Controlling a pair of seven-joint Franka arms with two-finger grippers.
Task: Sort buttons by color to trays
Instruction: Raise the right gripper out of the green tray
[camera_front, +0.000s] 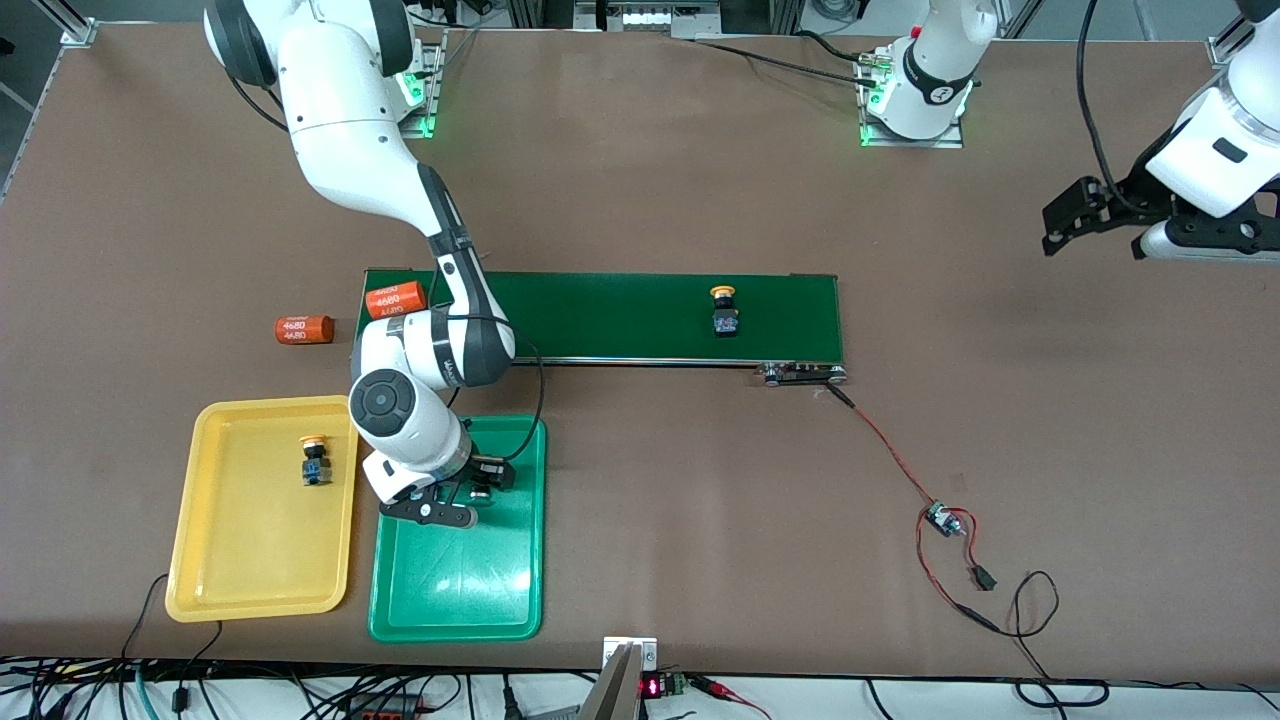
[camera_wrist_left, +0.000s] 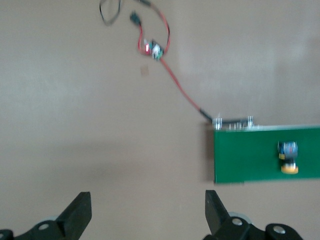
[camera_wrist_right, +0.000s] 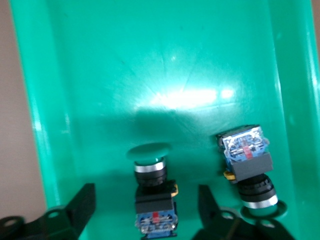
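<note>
My right gripper (camera_front: 455, 500) (camera_wrist_right: 147, 200) hangs low over the green tray (camera_front: 455, 625) (camera_wrist_right: 55, 100), at the end nearest the conveyor. It is open, with a gap on each side of a green button (camera_wrist_right: 152, 190) lying in the tray between its fingers. A second green button (camera_wrist_right: 247, 165) lies beside it in the same tray. One yellow button (camera_front: 315, 460) rests in the yellow tray (camera_front: 260, 600). Another yellow button (camera_front: 724, 310) (camera_wrist_left: 288, 157) sits on the conveyor belt (camera_front: 620, 315) (camera_wrist_left: 250, 155). My left gripper (camera_front: 1090, 235) (camera_wrist_left: 147, 205) waits open over bare table at the left arm's end.
Two orange cylinders marked 4680 lie near the belt's end by the right arm: one (camera_front: 396, 299) on the belt, one (camera_front: 304, 329) on the table. Red and black wires with a small board (camera_front: 940, 520) (camera_wrist_left: 152, 49) trail from the belt's other end toward the front camera.
</note>
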